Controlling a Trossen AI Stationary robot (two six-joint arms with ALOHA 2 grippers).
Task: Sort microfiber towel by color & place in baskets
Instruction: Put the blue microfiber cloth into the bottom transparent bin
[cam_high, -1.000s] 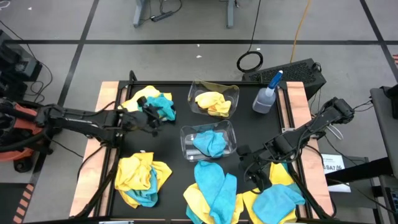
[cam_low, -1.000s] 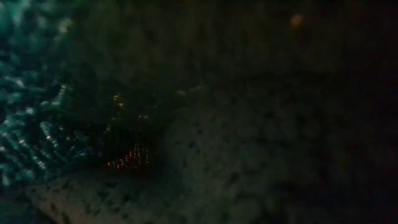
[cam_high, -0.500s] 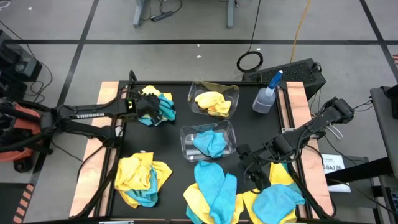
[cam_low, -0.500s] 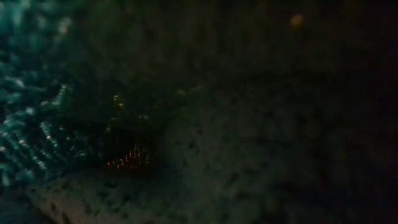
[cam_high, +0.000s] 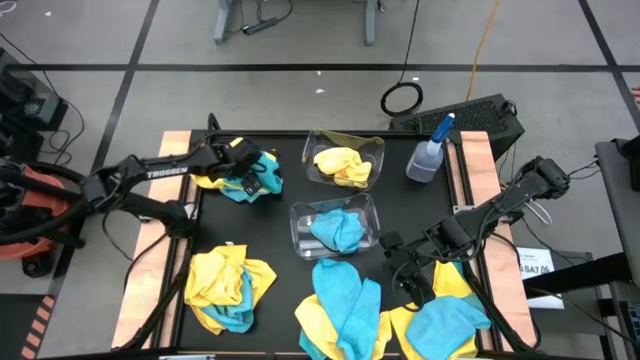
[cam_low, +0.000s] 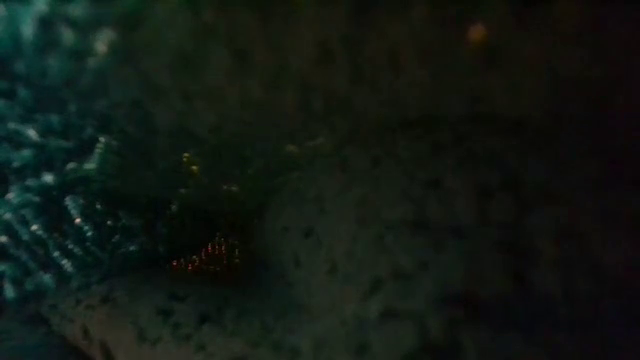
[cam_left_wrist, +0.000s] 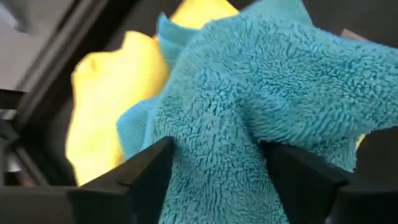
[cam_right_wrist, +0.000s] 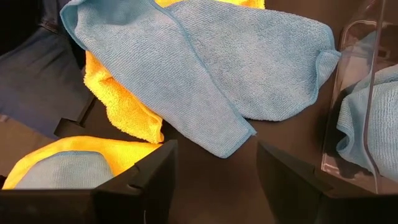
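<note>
Your left gripper (cam_left_wrist: 214, 168) has its jaws clamped on a turquoise towel (cam_left_wrist: 261, 106) in the far-left pile (cam_high: 240, 168); your right gripper (cam_right_wrist: 214, 177) hangs with jaws wide apart above bare mat. You have two baskets: the far one (cam_high: 372, 150) holds yellow, the near one (cam_high: 298, 215) turquoise. Three more mixed heaps line the near edge. The low view is blocked by cloth.

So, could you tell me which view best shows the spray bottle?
The high view: the spray bottle stands whole at the table's far right, beside the yellow-towel basket. The low view is blocked by cloth, and neither wrist view shows it.
</note>
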